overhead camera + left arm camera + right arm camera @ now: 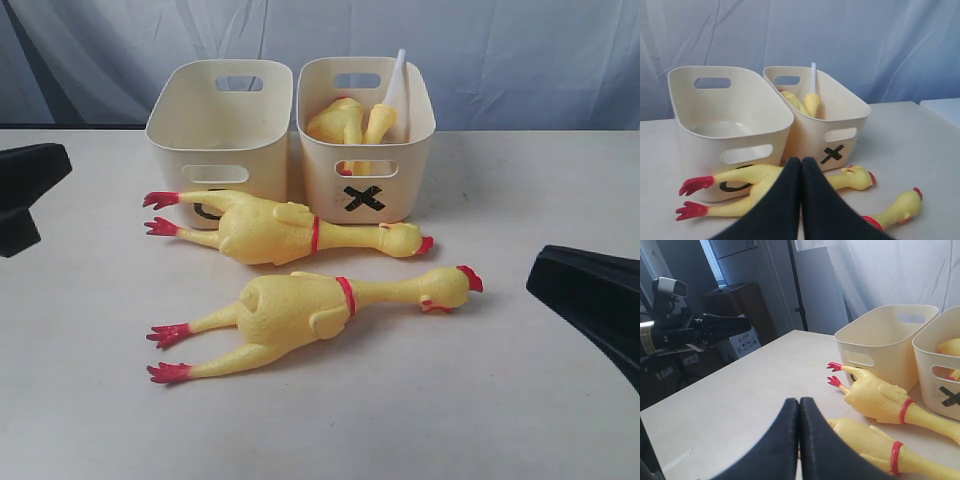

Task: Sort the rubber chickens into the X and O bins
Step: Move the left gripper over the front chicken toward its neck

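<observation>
On the counter [80, 400]: two long rubber chickens lie flat in front of the bins, heads to the right in the exterior view. Far chicken [270, 232] is just in front of the O bin [220, 125], legs across part of the O mark, head by the X bin [365, 150]. Near chicken [300, 312] lies close beside it, not touching. X bin holds shorter chickens [345, 122] and an upright white tube [396, 75]. Left tool [801, 167] closed, gripping nothing. Right tool [799, 405] closed, gripping nothing.
</observation>
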### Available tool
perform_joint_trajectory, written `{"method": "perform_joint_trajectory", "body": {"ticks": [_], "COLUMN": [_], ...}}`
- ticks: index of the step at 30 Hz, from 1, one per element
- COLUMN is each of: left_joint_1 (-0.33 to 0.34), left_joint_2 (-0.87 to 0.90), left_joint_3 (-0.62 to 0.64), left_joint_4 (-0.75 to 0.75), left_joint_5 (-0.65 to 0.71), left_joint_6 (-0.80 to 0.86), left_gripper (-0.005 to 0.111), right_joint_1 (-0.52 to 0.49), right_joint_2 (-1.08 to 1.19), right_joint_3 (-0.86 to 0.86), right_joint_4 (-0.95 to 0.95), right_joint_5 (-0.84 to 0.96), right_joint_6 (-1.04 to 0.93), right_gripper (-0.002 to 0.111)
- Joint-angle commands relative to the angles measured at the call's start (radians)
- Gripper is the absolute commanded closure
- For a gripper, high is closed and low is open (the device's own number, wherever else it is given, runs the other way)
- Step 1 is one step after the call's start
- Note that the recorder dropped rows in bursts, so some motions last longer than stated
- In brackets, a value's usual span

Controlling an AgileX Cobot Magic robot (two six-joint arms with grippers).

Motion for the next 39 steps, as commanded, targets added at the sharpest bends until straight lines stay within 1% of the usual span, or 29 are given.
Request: {"method": "perform_joint_trajectory", "body": {"ticks": [1,3,5,6,10,13,16,18,22,26,29,31,35,38,39], "left_joint_1": [-0.122,-0.204,-0.275,-0.329,-0.477,-0.562,-0.641,-0.687,-0.748,-0.802,-0.833,-0.852,-0.865,-0.865,-0.860], "left_joint_2": [0.009,0.028,0.054,0.078,0.150,0.201,0.249,0.287,0.362,0.445,0.510,0.554,0.620,0.649,0.655], "left_joint_3": [0.009,-0.004,-0.023,-0.036,-0.104,-0.162,-0.217,-0.254,-0.312,-0.381,-0.446,-0.483,-0.533,-0.564,-0.569], "left_joint_4": [-0.207,-0.273,-0.318,-0.352,-0.459,-0.523,-0.586,-0.646,-0.721,-0.725,-0.769,-0.830,-0.973,-1.134,-1.229], "left_joint_5": [0.166,0.262,0.343,0.385,0.459,0.508,0.581,0.647,0.676,0.703,0.750,0.783,0.820,0.853,0.857], "left_joint_6": [0.154,0.212,0.237,0.268,0.375,0.438,0.555,0.665,0.790,0.797,0.868,0.951,1.137,1.348,1.455], "left_gripper": [0.107,0.107,0.107,0.107,0.107,0.107,0.107,0.107,0.107,0.107,0.107,0.107,0.107,0.107,0.107], "right_joint_1": [-0.004,-0.004,-0.004,-0.004,-0.004,-0.004,-0.004,-0.004,-0.004,-0.004,-0.004,-0.004,-0.004,-0.004,-0.004], "right_joint_2": [-0.007,-0.007,-0.007,-0.007,-0.007,-0.007,-0.007,-0.007,-0.007,-0.007,-0.007,-0.007,-0.007,-0.007,-0.007], "right_joint_3": [0.006,0.006,0.006,0.006,0.006,0.006,0.006,0.006,0.006,0.006,0.006,0.006,0.006,0.006,0.006], "right_joint_4": [0.000,0.000,0.000,0.000,0.000,0.000,0.000,0.000,0.000,0.000,0.000,0.000,0.000,0.000,0.000], "right_joint_5": [0.000,0.000,0.000,0.000,0.000,0.000,0.000,0.000,0.000,0.000,0.000,0.000,0.000,0.000,0.000], "right_joint_6": [-0.001,-0.001,-0.001,-0.001,-0.001,-0.001,-0.001,-0.001,-0.001,-0.001,-0.001,-0.001,-0.001,-0.001,-0.001], "right_gripper": [0.108,0.108,0.108,0.108,0.108,0.108,0.108,0.108,0.108,0.108,0.108,0.108,0.108,0.108,0.108]}}
